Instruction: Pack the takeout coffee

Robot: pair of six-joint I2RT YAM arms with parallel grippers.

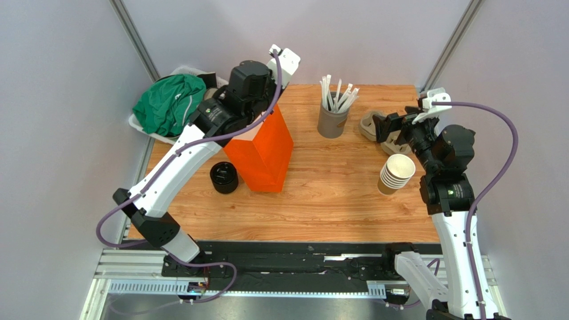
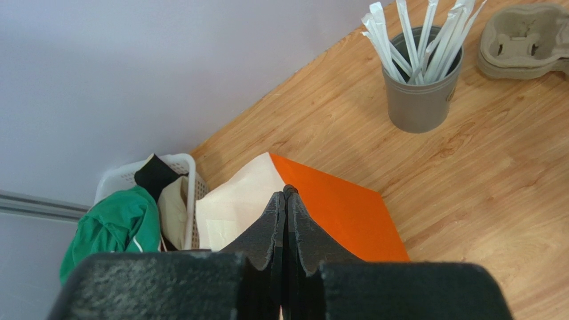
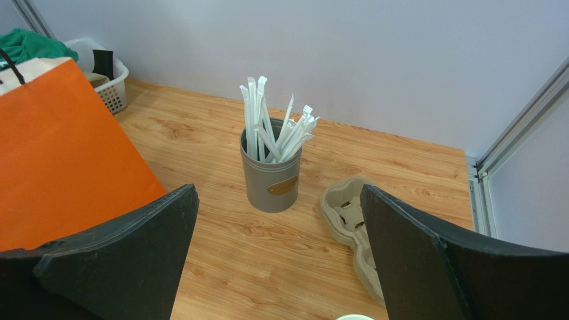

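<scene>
Your left gripper (image 2: 286, 195) pinched the one bag's (image 2: 344, 215) handle; your right gripper (image 3: 278, 200) gaped empty; open table (image 1: 320, 193) lay right of the bag.

One bag (image 1: 264, 157), one straw cup (image 1: 332, 122), one cup stack (image 1: 396, 175), one black lid (image 1: 224, 177)

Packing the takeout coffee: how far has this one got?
Done: nothing shows as packed yet. In hand: the left gripper is shut on the handle of the orange bag, apparently holding it. The right gripper is open and empty by the pulp carrier. Left: the cup stack and the black lid beside the bag sit untouched on the table.
</scene>
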